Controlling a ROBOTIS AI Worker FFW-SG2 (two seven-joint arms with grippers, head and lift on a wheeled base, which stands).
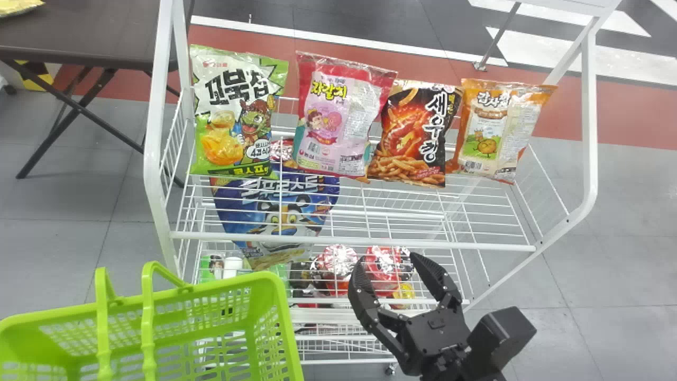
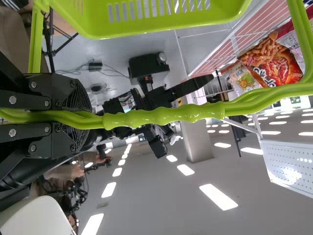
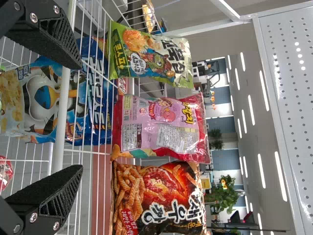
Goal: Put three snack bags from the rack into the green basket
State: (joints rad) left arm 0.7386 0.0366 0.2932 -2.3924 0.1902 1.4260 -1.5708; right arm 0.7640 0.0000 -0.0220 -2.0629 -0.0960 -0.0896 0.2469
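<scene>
Right, the right gripper (image 1: 387, 259) is open and holding nothing, in front of the rack (image 1: 349, 246). The left gripper (image 2: 80, 117) is closed on the basket handles (image 2: 164, 116), presumably to keep the green basket (image 1: 285, 317) steady, mouth up, beside the rack for short drops.

Task bags: 4 stand side by side on the upper tier — green bag (image 1: 232, 111), pink bag (image 1: 344, 116), black-and-orange bag (image 1: 415, 135), orange-and-white bag (image 1: 500, 129). Fronts or backs face the robot, likely set upright so each top or side can be pinched. A blue bag (image 1: 277, 211) sits lower, behind the wires.

Step reads as lining up a pick; which 3 are wanted, can't tell. In the right wrist view the open fingers face roughly the pink bag. Next move should clear the front rail, close gently, then lift high — soft film may crumple or slip, and neighbours could topple.
</scene>
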